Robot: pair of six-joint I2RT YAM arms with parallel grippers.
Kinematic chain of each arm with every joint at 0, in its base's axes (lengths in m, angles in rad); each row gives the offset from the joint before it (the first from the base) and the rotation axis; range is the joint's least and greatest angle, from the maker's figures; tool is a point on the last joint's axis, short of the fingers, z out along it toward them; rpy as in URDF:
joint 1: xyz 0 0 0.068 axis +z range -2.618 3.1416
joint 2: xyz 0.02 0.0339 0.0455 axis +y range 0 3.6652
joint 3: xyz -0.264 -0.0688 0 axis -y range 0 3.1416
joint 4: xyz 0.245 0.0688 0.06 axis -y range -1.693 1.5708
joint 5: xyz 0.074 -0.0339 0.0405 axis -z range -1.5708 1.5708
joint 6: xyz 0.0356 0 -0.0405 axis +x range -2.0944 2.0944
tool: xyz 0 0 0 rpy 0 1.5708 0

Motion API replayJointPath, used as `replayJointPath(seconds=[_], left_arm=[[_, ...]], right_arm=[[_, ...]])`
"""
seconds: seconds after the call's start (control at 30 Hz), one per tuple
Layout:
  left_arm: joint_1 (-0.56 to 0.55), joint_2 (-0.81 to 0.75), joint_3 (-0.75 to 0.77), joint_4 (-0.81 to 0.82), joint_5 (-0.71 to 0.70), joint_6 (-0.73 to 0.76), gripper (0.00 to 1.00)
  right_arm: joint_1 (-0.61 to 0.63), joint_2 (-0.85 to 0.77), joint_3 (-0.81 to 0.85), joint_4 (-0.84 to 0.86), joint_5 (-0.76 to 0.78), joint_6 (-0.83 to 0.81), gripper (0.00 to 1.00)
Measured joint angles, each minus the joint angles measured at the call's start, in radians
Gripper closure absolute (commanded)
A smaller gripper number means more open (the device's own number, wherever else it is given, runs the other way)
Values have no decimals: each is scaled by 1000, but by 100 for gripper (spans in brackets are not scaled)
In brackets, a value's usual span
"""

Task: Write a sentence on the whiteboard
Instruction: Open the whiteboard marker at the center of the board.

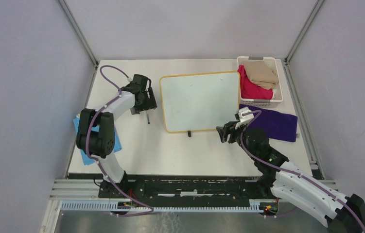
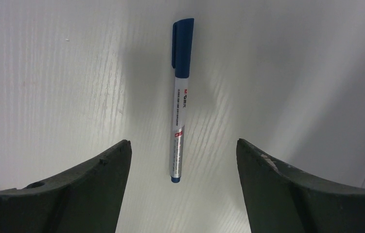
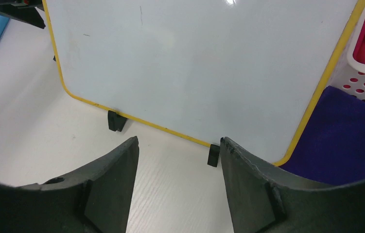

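The whiteboard (image 1: 199,99) lies flat mid-table, white with a yellow frame and two black feet on its near edge. It is blank; no sentence shows on it. It fills the top of the right wrist view (image 3: 204,63). A marker (image 1: 148,117) with a blue cap lies on the table left of the board. In the left wrist view the marker (image 2: 180,97) lies between my fingers, cap pointing away. My left gripper (image 1: 144,106) (image 2: 182,142) is open above it, not touching it. My right gripper (image 1: 223,132) (image 3: 178,140) is open and empty by the board's near right corner.
A white basket (image 1: 260,82) with red and tan cloths stands at the back right. A purple cloth (image 1: 272,124) lies right of the board, also in the right wrist view (image 3: 345,136). A blue patterned cloth (image 1: 80,136) lies under the left arm.
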Motion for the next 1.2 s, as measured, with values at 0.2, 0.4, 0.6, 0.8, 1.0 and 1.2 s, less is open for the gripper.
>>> replayJointPath(seconds=[0.2, 0.4, 0.6, 0.8, 1.0, 1.2], left_arm=[[0, 81, 58, -20, -27, 29, 26], [0, 144, 64, -38, -58, 41, 36], [0, 158, 73, -36, -71, 54, 44], [0, 165, 78, -28, -71, 56, 57], [0, 168, 78, -13, -71, 58, 75], [-1, 168, 70, 5, -71, 59, 96]], right_arm=[[0, 0, 36, -21, -23, -18, 34], [0, -1, 46, -23, -25, -21, 34], [0, -2, 46, -23, -25, -21, 34], [0, -2, 46, -23, -24, -21, 35], [0, -2, 50, -23, -24, -22, 35], [0, -2, 51, -23, -24, -22, 35]])
